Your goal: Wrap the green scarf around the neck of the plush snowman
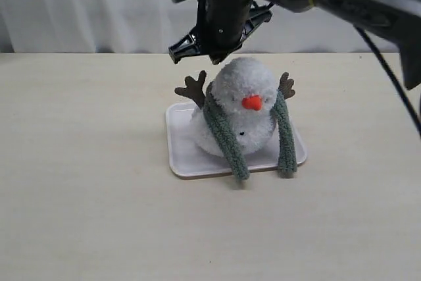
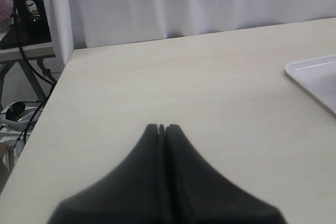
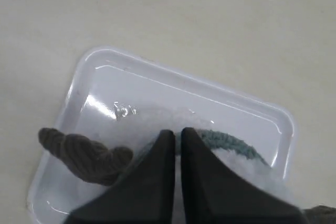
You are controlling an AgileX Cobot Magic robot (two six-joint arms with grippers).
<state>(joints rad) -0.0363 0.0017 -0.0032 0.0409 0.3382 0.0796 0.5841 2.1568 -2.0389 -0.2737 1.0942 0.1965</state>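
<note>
While your right gripper hangs closed, empty, above the plush snowman on the tray, green scarf draped round its neck, ends dangling to the tray's edge in front of it, left gripper closed too, empty.

Tray: on the table.
Snowman: on the tray.
Scarf: round the snowman's back, ends hanging down its front to the tray's front edge.
Right tool: just above the snowman's head.

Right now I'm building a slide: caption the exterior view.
Right gripper over a snowman on a tray, green scarf hanging down both sides.
</note>
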